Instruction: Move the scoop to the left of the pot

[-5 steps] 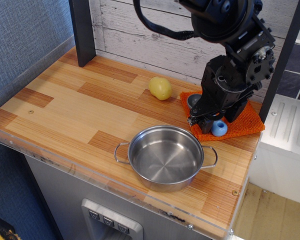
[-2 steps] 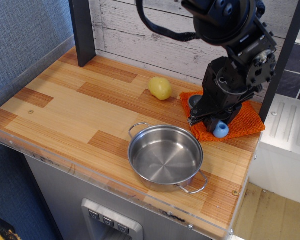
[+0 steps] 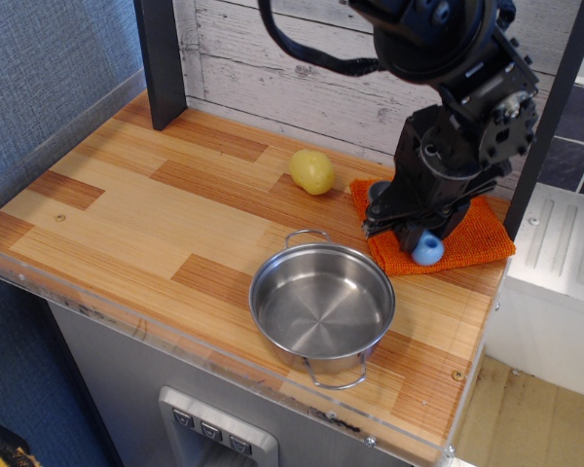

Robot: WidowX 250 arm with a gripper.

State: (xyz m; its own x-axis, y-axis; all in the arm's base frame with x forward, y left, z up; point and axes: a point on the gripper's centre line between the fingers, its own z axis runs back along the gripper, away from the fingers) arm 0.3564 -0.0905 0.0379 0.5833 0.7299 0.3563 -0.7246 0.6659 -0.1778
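The gripper [image 3: 401,226] is pressing down at right of centre onto the orange cloth [image 3: 477,236], its bulk covering most of the scoop [image 3: 427,248], whose blue handle is poking out at the cloth's front edge; whether the jaws are clamped on it cannot be told. The pot [image 3: 322,305] is sitting just below-left of the cloth, one wire handle pointing to the back and the other to the front, and a yellow ball [image 3: 312,171] is lying near the cloth's left side.

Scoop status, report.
Gripper low over scoop, grip unclear. Scoop on orange cloth, right of pot. Lemon sits back, clear of path.
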